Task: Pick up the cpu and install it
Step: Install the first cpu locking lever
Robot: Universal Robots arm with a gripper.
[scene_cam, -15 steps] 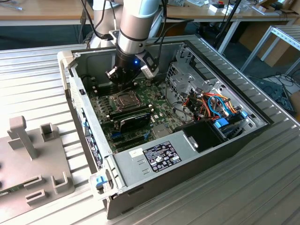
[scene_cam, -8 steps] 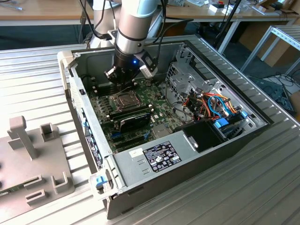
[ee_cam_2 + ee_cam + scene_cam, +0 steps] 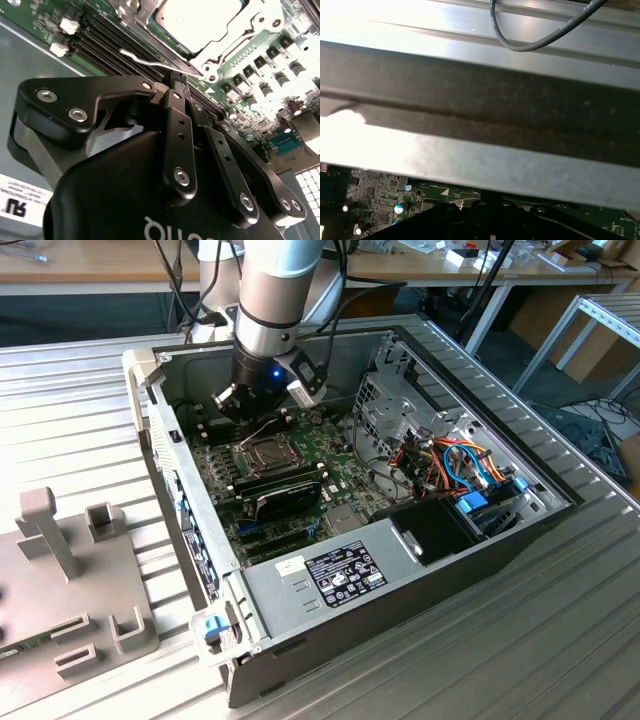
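Second wrist view: my black two-fingered end effector (image 3: 176,80) has its fingers pressed together, pinching nothing I can see. Just beyond its tips, the small flat square cpu with a dull silver-grey metal top (image 3: 200,22) already lies in the square motherboard socket (image 3: 225,47), whose thin wire lever (image 3: 145,61) lies close by the fingertips. I judge placement done; whether the socket is latched I cannot tell.

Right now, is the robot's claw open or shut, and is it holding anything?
Gripper: shut, fingers pressed together with nothing between them, hanging over the motherboard next to the cpu sitting in its socket.
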